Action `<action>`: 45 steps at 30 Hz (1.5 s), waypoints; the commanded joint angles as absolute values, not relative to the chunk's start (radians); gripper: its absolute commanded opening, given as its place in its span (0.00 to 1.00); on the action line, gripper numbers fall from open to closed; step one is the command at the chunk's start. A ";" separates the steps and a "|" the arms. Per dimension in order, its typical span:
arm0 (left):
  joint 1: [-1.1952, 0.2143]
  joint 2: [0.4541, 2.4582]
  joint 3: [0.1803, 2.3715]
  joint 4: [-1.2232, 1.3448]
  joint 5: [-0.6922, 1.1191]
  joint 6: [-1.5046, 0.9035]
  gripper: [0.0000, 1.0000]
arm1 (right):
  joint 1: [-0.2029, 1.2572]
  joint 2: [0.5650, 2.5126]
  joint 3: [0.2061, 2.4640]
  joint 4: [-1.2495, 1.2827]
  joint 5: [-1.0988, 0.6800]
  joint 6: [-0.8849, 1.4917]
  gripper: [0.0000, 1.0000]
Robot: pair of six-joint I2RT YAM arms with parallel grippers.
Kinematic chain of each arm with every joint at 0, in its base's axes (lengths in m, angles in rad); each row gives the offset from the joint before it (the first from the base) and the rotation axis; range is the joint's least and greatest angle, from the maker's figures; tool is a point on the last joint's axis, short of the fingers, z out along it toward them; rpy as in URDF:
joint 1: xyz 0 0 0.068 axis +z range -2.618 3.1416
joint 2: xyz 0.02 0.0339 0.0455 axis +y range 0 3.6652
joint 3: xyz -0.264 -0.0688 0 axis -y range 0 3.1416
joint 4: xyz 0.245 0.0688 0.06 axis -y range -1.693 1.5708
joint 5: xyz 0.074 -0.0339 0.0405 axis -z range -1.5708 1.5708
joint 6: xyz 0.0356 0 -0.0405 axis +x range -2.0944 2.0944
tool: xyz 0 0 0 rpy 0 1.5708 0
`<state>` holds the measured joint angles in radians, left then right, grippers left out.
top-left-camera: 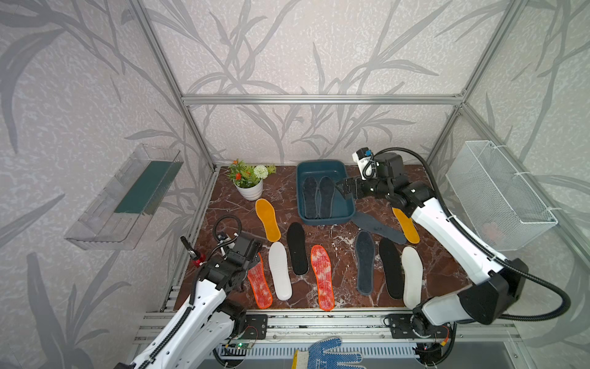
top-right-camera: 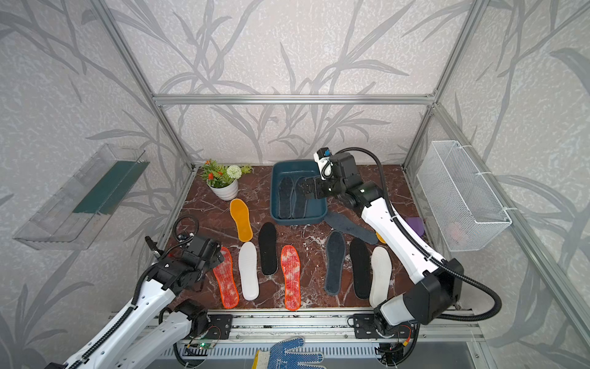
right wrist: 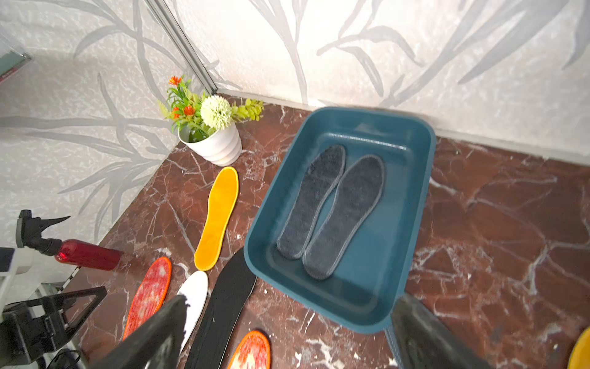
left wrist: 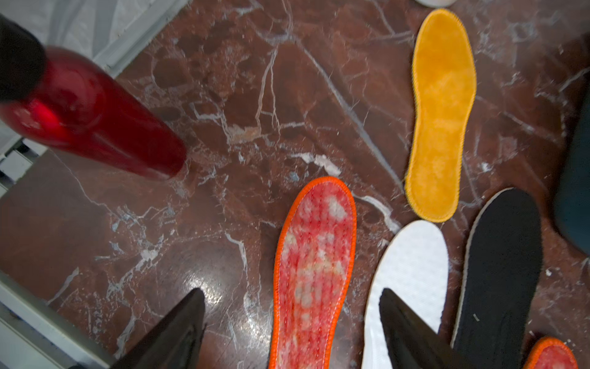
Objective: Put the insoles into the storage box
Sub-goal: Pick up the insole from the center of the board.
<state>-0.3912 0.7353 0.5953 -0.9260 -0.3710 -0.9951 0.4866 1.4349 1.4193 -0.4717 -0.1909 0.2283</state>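
My left pincer hangs spread over the near-left part of the bench. Its two fingers straddle a red-orange insole that lies flat there. Nothing is pinched, and I cannot tell how high the tips stand above the pad. My right pincer is spread wide and empty by the right side of the storage box, which sits at the back of the bench with two dark grey insoles side by side on its floor. I count ten more pads loose on the bench, so I judge the task barely begun, with the left arm's pick of that red-orange one as the step in hand. It is thin and limp on a hard slab, so I would not come straight down on its middle. I'd set one fingertip against its outer edge and close slowly so the pad buckles up into the grip. The white insole lies just beside it and one finger shows in front of it. I'd therefore shift a little toward the red spray bottle, enough not to gather both pads, without knocking the bottle. Before carrying, I'd want the right arm clear of the box, then lay the pad lengthwise over the grey pair.
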 commanded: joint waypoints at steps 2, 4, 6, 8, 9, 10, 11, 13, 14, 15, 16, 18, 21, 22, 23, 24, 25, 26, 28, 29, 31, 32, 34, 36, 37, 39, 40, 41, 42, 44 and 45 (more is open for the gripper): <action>-0.382 0.722 0.536 -0.987 -0.278 -1.101 0.80 | 0.477 1.364 1.274 -0.395 -0.177 0.297 0.99; -0.382 0.714 0.497 -0.968 -0.243 -1.128 0.78 | 0.476 1.346 1.232 -0.397 -0.164 0.304 0.99; -0.382 0.712 0.464 -0.943 -0.224 -1.149 0.76 | 0.471 1.342 1.211 -0.400 -0.165 0.306 0.99; -0.382 0.713 0.438 -0.918 -0.211 -1.158 0.73 | 0.466 1.345 1.212 -0.407 -0.174 0.302 0.99; -0.382 0.717 0.427 -0.911 -0.207 -1.163 0.71 | 0.463 1.348 1.214 -0.409 -0.179 0.302 0.99; -0.382 0.721 0.420 -0.906 -0.205 -1.164 0.69 | 0.462 1.349 1.216 -0.409 -0.182 0.301 0.99; -0.382 0.726 0.417 -0.903 -0.203 -1.163 0.67 | 0.460 1.350 1.218 -0.409 -0.183 0.301 0.99; -0.382 0.737 0.409 -0.896 -0.202 -1.163 0.64 | 0.459 1.348 1.218 -0.403 -0.185 0.299 0.99; -0.382 0.741 0.405 -0.888 -0.199 -1.163 0.62 | 0.457 1.348 1.217 -0.401 -0.186 0.300 0.99; -0.382 0.747 0.401 -0.877 -0.197 -1.164 0.61 | 0.455 1.348 1.215 -0.399 -0.187 0.298 0.99; -0.382 0.752 0.395 -0.864 -0.195 -1.165 0.60 | 0.453 1.350 1.214 -0.399 -0.189 0.298 0.99; -0.382 0.765 0.387 -0.838 -0.185 -1.166 0.58 | 0.450 1.351 1.211 -0.399 -0.195 0.298 0.99; -0.381 0.792 0.380 -0.818 -0.179 -1.166 0.53 | 0.444 1.348 1.203 -0.393 -0.199 0.301 0.99; -0.381 0.801 0.381 -0.817 -0.178 -1.164 0.52 | 0.443 1.347 1.200 -0.390 -0.201 0.302 0.99; -0.380 0.809 0.379 -0.813 -0.178 -1.163 0.50 | 0.442 1.347 1.196 -0.388 -0.202 0.302 0.99; -0.380 0.816 0.376 -0.807 -0.177 -1.161 0.50 | 0.440 1.347 1.194 -0.386 -0.205 0.304 0.99; -0.380 0.823 0.373 -0.801 -0.175 -1.163 0.50 | 0.438 1.347 1.193 -0.384 -0.209 0.304 0.99; -0.380 0.828 0.366 -0.790 -0.174 -1.163 0.49 | 0.437 1.348 1.194 -0.383 -0.213 0.304 0.99; -0.380 0.839 0.360 -0.775 -0.170 -1.164 0.47 | 0.436 1.353 1.195 -0.382 -0.218 0.304 0.99; -0.380 0.847 0.356 -0.769 -0.168 -1.164 0.46 | 0.433 1.353 1.196 -0.383 -0.221 0.304 0.99; -0.381 0.860 0.354 -0.764 -0.167 -1.164 0.43 | 0.433 1.355 1.197 -0.382 -0.224 0.304 0.99; -0.380 0.866 0.350 -0.762 -0.166 -1.162 0.42 | 0.433 1.356 1.197 -0.381 -0.226 0.304 0.99; -0.380 0.872 0.344 -0.758 -0.163 -1.161 0.39 | 0.429 1.357 1.195 -0.380 -0.228 0.305 0.99; -0.379 0.874 0.335 -0.752 -0.162 -1.164 0.35 | 0.426 1.356 1.194 -0.379 -0.234 0.305 0.99; -0.378 0.872 0.331 -0.746 -0.157 -1.163 0.33 | 0.425 1.356 1.194 -0.379 -0.236 0.307 0.99; -0.379 0.867 0.325 -0.740 -0.156 -1.169 0.28 | 0.422 1.355 1.194 -0.377 -0.236 0.307 0.99; -0.377 0.864 0.325 -0.741 -0.156 -1.172 0.25 | 0.421 1.354 1.194 -0.377 -0.237 0.307 0.99; -0.377 0.860 0.324 -0.741 -0.156 -1.172 0.20 | 0.422 1.355 1.194 -0.377 -0.238 0.309 0.99; -0.377 0.859 0.326 -0.742 -0.157 -1.173 0.16 | 0.420 1.353 1.192 -0.376 -0.238 0.308 0.99; -0.375 0.851 0.329 -0.744 -0.159 -1.172 0.08 | 0.420 1.353 1.191 -0.374 -0.239 0.309 0.99; -0.374 0.848 0.331 -0.747 -0.161 -1.172 0.04 | 0.419 1.353 1.191 -0.373 -0.239 0.310 0.99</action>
<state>-0.3809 0.8513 0.3527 -0.7227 -0.1638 -1.1549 0.4236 1.3705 1.1992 -0.3916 -0.2260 0.3035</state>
